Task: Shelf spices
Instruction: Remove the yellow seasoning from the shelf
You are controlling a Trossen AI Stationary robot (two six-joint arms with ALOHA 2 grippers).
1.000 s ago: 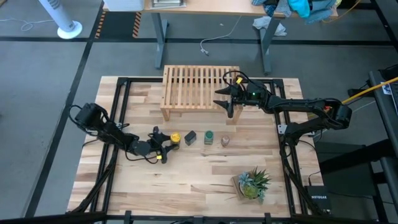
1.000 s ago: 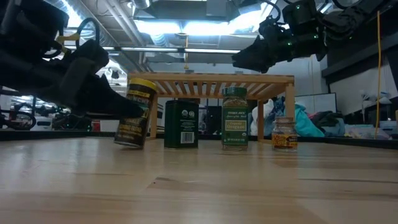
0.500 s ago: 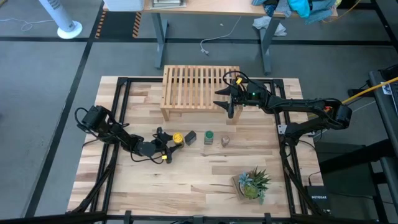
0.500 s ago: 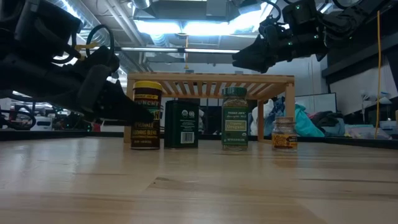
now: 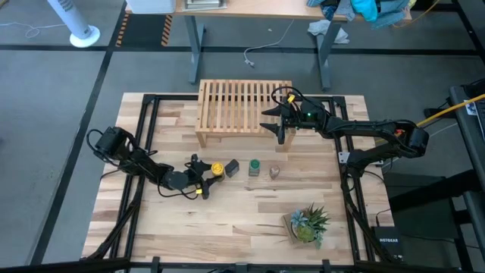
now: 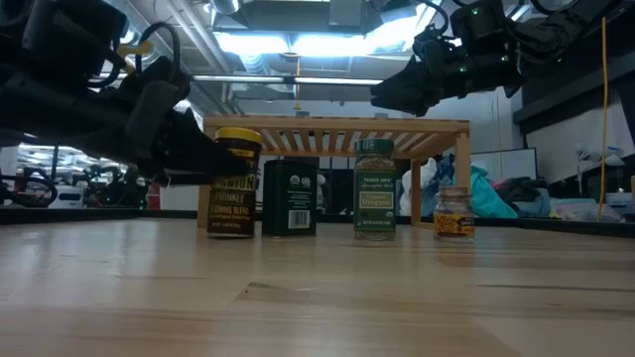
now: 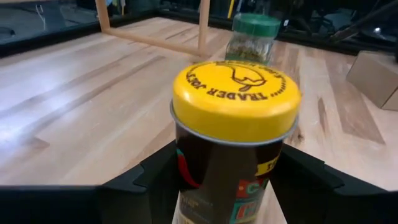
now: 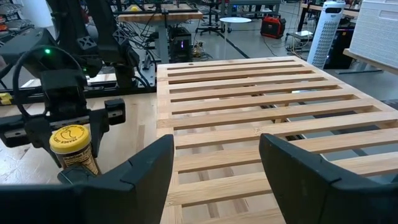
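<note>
Four spice containers are lined upright on the desk [image 5: 250, 205] before the shelf [image 5: 241, 106]: yellow-lidded jar [image 5: 216, 167], black tin [image 5: 232, 167], green-lidded jar [image 5: 254, 166], tiny clear jar [image 5: 274, 172]. The yellow-lidded jar is flanked by the low, outstretched left claw [image 5: 203, 179], fingers spread either side; actual contact cannot be told. The right claw [image 5: 277, 126] is held parted and empty above the shelf's edge.

shelf [image 8: 261, 106] — slatted top | yellow-lidded jar [image 8: 71, 146] — between left gripper [image 8: 69, 127] fingers
</note>
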